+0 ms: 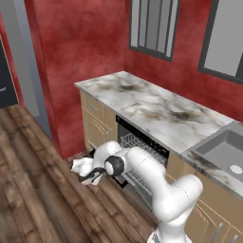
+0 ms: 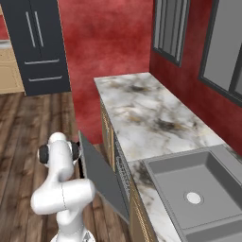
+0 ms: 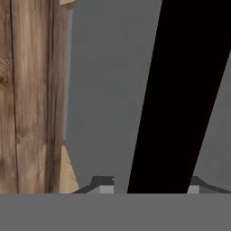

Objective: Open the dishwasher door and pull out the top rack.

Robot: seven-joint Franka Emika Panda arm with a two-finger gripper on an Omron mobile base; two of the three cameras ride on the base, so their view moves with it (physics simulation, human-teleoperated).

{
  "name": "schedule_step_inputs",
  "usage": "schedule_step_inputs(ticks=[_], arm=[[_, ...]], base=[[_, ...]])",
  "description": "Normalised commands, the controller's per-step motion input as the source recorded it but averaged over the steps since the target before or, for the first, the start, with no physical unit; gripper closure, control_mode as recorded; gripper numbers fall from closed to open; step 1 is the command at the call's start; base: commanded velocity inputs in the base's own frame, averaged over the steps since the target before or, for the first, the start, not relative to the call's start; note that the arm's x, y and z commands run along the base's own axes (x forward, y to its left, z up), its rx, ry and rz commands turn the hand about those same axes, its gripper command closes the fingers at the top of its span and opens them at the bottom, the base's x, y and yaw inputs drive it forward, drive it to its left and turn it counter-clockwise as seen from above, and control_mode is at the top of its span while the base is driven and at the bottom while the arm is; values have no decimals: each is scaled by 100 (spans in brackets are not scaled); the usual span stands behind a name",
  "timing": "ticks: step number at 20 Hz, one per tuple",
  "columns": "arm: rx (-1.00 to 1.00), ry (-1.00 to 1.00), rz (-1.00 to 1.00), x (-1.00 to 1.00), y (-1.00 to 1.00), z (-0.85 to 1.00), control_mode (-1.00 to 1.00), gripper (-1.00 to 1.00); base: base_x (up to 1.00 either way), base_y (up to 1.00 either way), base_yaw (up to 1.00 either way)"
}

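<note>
The dishwasher door (image 2: 101,178), a flat grey panel, stands tilted about halfway open below the counter. Its long black bar handle (image 3: 180,90) runs diagonally across the grey door panel (image 3: 108,90) in the hand view. My gripper (image 3: 151,187) straddles this handle, one fingertip (image 3: 103,184) on each side, and looks open. From the left base view the gripper (image 1: 93,176) is low, just above the floor in front of the opening. The top rack (image 1: 132,141), a pale wire grid, sits inside the dark cavity; its edge (image 2: 122,171) shows behind the door.
A marble counter (image 1: 142,102) runs over the dishwasher, with a steel sink (image 2: 198,189) to the right. Tan cabinet fronts (image 1: 95,118) flank the opening on the left. Wooden floor (image 1: 38,190) spreads behind the arm. A dark tall cabinet (image 2: 40,42) stands far off.
</note>
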Motion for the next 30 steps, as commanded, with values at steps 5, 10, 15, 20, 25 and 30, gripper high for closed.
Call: schedule_step_inputs(ticks=[5, 10, 15, 20, 25, 30], arm=[[0, 0, 0, -10, 57, -83, -100, 100], [0, 0, 0, -8, 51, -90, -100, 100], [0, 1, 0, -4, 42, -97, -100, 100], [0, 1, 0, -3, 41, -90, -100, 100], [0, 1, 0, -9, 39, -52, -100, -100], [0, -5, 5, -47, 19, 7, -100, -100]], base=[[0, 0, 0], [0, 0, 0], [0, 0, 0], [0, 0, 0], [0, 0, 0], [0, 0, 0]])
